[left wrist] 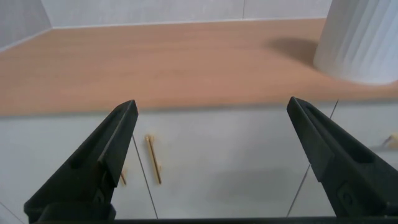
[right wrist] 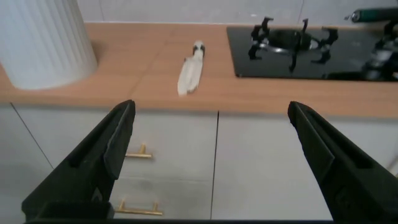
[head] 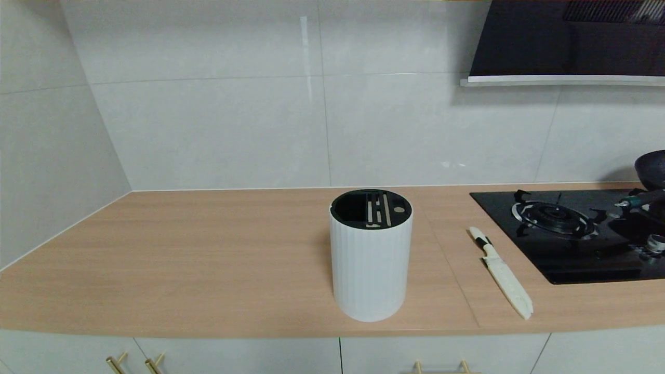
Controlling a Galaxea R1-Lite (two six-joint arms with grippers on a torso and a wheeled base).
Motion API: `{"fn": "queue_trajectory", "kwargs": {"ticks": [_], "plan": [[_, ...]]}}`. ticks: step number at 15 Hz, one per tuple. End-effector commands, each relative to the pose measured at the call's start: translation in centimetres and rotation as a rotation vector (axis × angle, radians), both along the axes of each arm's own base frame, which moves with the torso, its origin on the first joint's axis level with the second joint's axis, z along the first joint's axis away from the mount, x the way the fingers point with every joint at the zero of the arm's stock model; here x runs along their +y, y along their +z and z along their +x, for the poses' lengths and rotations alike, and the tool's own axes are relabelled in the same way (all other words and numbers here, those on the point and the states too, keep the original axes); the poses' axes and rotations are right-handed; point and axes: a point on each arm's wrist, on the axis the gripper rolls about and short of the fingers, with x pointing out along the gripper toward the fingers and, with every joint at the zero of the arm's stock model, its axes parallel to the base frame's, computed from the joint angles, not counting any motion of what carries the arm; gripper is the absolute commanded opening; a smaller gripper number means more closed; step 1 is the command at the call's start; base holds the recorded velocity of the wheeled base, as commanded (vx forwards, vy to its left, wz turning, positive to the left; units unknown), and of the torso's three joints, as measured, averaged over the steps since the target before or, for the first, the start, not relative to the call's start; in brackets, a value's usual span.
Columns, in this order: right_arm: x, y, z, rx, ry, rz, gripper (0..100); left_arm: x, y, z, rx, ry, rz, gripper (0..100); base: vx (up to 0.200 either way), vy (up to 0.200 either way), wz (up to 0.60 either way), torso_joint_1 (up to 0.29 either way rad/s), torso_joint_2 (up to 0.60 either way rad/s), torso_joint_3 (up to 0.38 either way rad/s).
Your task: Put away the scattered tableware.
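Left tool (left wrist: 211,104) and right tool (right wrist: 210,106) spread empty, ribbed holder (head: 370,259), knife (head: 501,272) nearby, pan (head: 652,169) cut off

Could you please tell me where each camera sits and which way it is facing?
Head view: on the head, facing forward and down at the light wooden countertop, white ribbed cylindrical holder, cream-coloured knife and black glass hob.
Left wrist view: on the left wrist, out before the counter's edge, facing the white cabinet doors; the open left end effector frames it.
Right wrist view: likewise, facing the knife and hob; the open right end effector frames it.
Shared: all three show the holder.
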Motion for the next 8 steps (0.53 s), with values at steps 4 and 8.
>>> {"fn": "queue_trajectory", "kwargs": {"ticks": [4,8], "plan": [[0.00,0.00,0.01,0.001,0.000,-0.001,100,0.00,0.00,0.00,0.000,0.000,0.000,100,0.000,0.000,0.00,0.257,-0.56,-0.299],[0.00,0.00,0.01,0.001,0.000,-0.001,100,0.00,0.00,0.00,0.000,0.000,0.000,100,0.000,0.000,0.00,0.281,-0.60,-0.314]]}}
